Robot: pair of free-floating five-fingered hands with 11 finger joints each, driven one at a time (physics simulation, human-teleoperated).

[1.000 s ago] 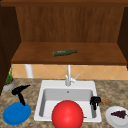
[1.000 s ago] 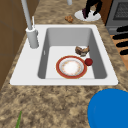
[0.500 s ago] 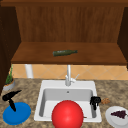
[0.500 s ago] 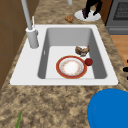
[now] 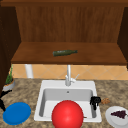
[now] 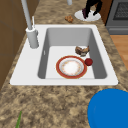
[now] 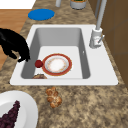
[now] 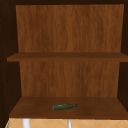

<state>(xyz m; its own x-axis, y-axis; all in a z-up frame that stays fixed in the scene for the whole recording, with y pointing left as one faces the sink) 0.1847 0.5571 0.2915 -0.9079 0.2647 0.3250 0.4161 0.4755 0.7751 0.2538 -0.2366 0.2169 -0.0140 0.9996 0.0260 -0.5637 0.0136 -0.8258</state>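
My right hand [image 5: 95, 101] hangs over the right rim of the white sink [image 5: 42, 86] with its fingers drooping and nothing in them. In the right side view this hand [image 7: 14, 45] floats by the sink's front edge, close to a small red ball [image 7: 38, 63]. In the left side view the hand [image 6: 92, 7] shows above the white plate [image 6: 91, 17]. My left hand [image 5: 2, 101] sits at the far left edge, beside a blue plate [image 5: 17, 113]. A red-rimmed plate [image 6: 71, 67] lies in the basin, with a brown food item [image 6: 82, 50] beside it.
A large red round shape [image 5: 67, 115] fills the front of the sink. Grapes [image 5: 119, 113] lie on a white plate [image 5: 111, 119] at the right, with a pastry [image 5: 105, 101] nearby. The faucet [image 5: 68, 75] stands behind the basin. A green bottle [image 5: 64, 52] lies on the shelf, and a potted plant [image 5: 9, 81] stands far left.
My left hand has slid to the left, from above the blue plate to the picture's edge, and has left the left side view. The right hand has stayed put.
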